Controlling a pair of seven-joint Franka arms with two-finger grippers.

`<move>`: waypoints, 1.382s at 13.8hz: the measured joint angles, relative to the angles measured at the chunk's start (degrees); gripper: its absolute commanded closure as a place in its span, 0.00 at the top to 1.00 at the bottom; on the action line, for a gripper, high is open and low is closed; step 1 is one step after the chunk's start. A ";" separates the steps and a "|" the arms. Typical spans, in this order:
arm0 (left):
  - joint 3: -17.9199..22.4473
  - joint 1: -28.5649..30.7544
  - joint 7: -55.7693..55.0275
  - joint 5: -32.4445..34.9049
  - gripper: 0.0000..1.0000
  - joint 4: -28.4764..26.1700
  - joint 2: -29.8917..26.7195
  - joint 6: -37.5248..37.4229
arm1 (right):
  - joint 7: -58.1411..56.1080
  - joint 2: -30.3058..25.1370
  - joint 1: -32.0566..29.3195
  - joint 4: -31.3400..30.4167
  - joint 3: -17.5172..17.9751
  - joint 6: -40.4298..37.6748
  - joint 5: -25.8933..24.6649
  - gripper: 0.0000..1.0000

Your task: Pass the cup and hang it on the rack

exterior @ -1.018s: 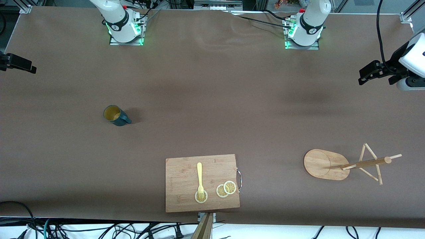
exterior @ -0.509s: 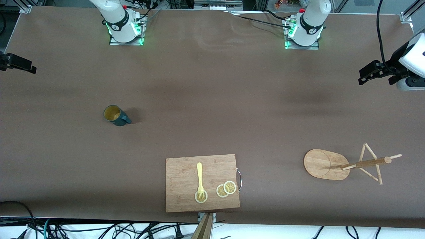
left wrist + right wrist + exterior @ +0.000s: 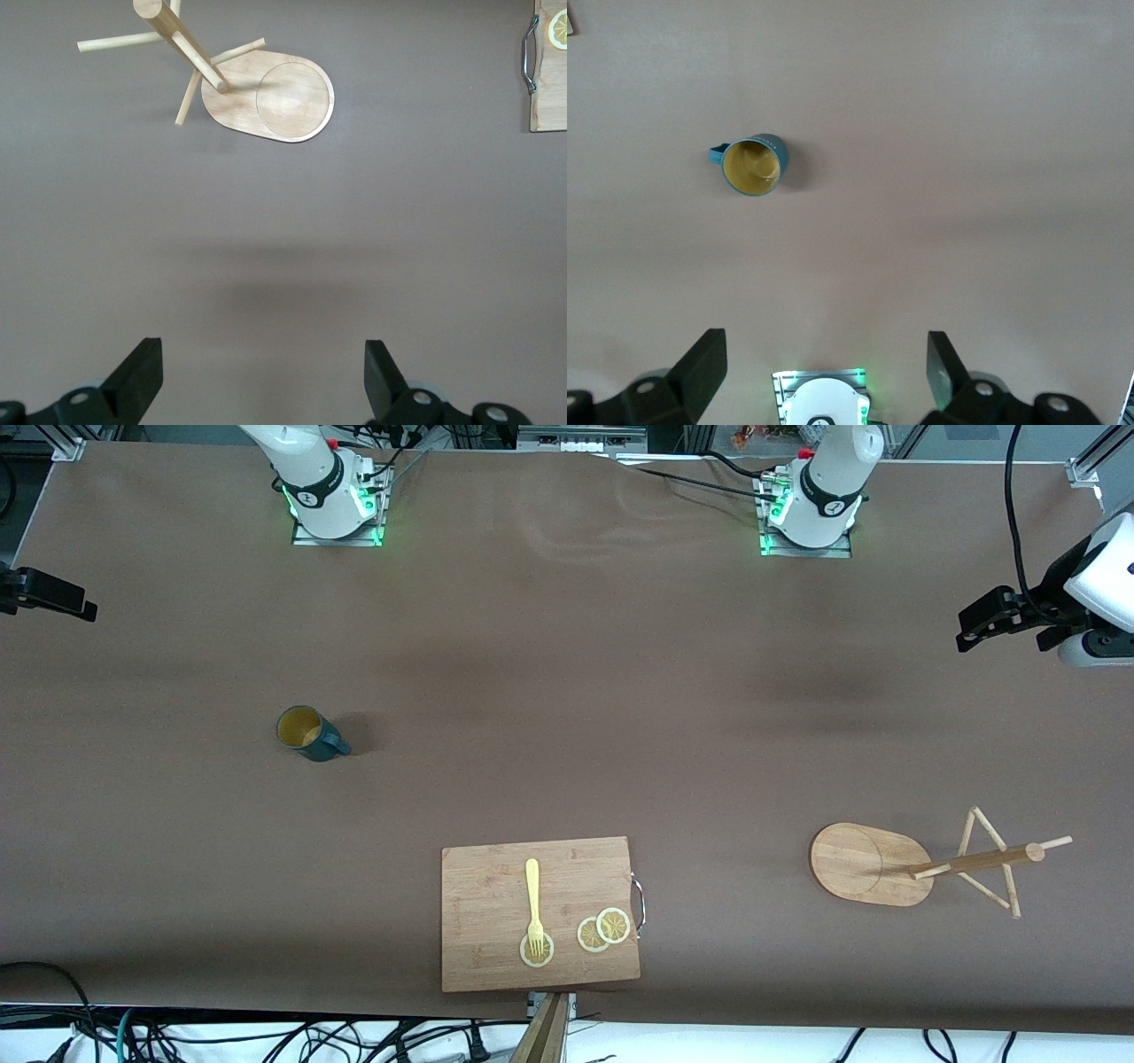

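Note:
The dark teal cup (image 3: 306,732) stands upright on the brown table toward the right arm's end, its yellow-tan inside showing; the right wrist view looks down on the cup (image 3: 753,166). The bamboo rack (image 3: 870,864) stands on its oval base toward the left arm's end, and the rack (image 3: 270,96) also shows in the left wrist view. My left gripper (image 3: 972,627) hangs open and empty high over the table's end, above bare table (image 3: 261,352). My right gripper (image 3: 62,598) hangs open and empty over the other end (image 3: 825,343). Both arms wait.
A rectangular wooden cutting board (image 3: 496,886) lies near the table's front edge, with a yellow fork (image 3: 532,899) and lemon slices (image 3: 604,930) on it. Its metal handle (image 3: 530,55) shows in the left wrist view. A white arm's base (image 3: 824,403) shows in the right wrist view.

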 measured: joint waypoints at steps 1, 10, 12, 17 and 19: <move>0.00 0.00 0.00 0.00 1.00 0.00 0.00 0.00 | 0.00 0.00 0.00 0.00 0.00 0.00 0.00 1.00; 0.00 0.00 0.00 0.00 1.00 0.00 0.00 0.00 | 0.00 0.20 0.00 0.00 0.00 0.35 0.59 1.00; 0.00 0.00 0.00 0.00 1.00 0.00 0.00 0.00 | 0.00 0.62 0.03 0.00 0.03 1.03 0.81 1.00; 0.00 0.00 0.00 0.00 1.00 0.00 0.00 0.00 | 0.00 3.58 0.08 -0.25 0.07 1.66 1.44 1.00; 0.00 0.00 0.00 0.00 1.00 0.00 0.00 0.00 | -0.08 5.33 0.08 -0.27 0.07 1.67 1.46 1.00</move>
